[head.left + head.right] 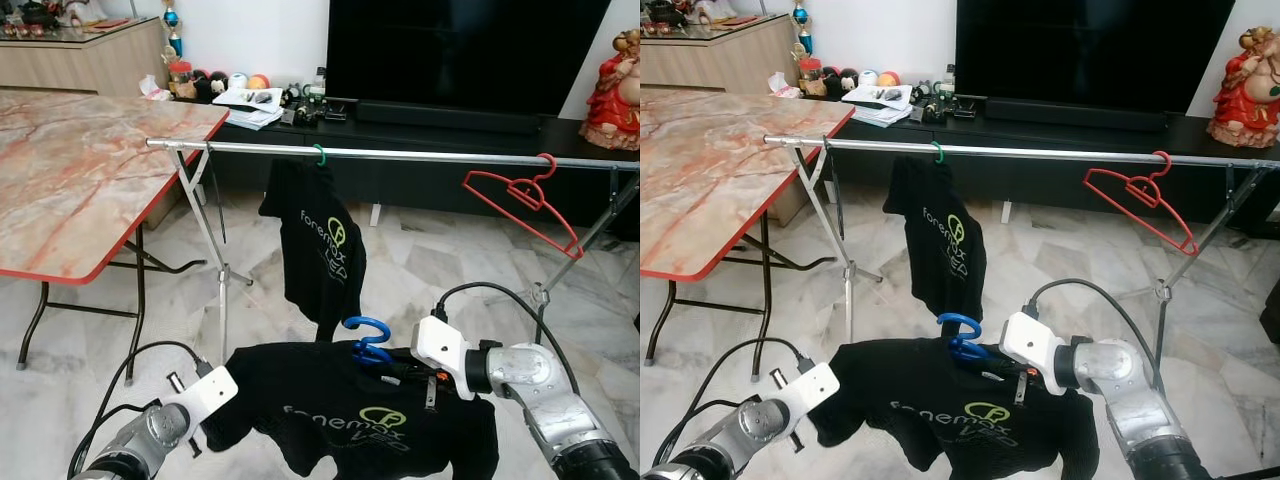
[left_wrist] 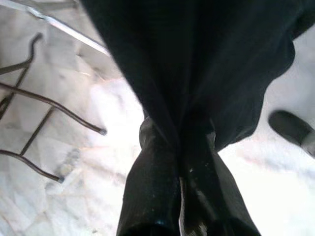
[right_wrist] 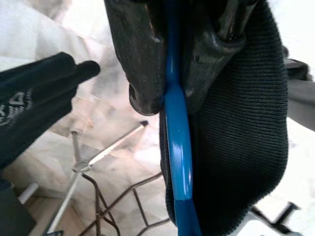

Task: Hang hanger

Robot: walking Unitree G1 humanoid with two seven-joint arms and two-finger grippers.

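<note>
The right end effector (image 1: 385,362) is pinching the blue hanger (image 1: 368,338) carrying a black shirt (image 1: 350,415), below the rail (image 1: 400,154). The left end effector (image 2: 179,162) is pressing together on the shirt's edge. A hung shirt (image 1: 320,245) and red hanger (image 1: 525,205) are occupying the rail, beside the worktop (image 1: 80,170).

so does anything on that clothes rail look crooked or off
Yes: the empty red hanger hangs steeply tilted near the rail's right end, one arm pointing down. The black shirt on the green hook also droops bunched to one side rather than hanging spread out.
</note>
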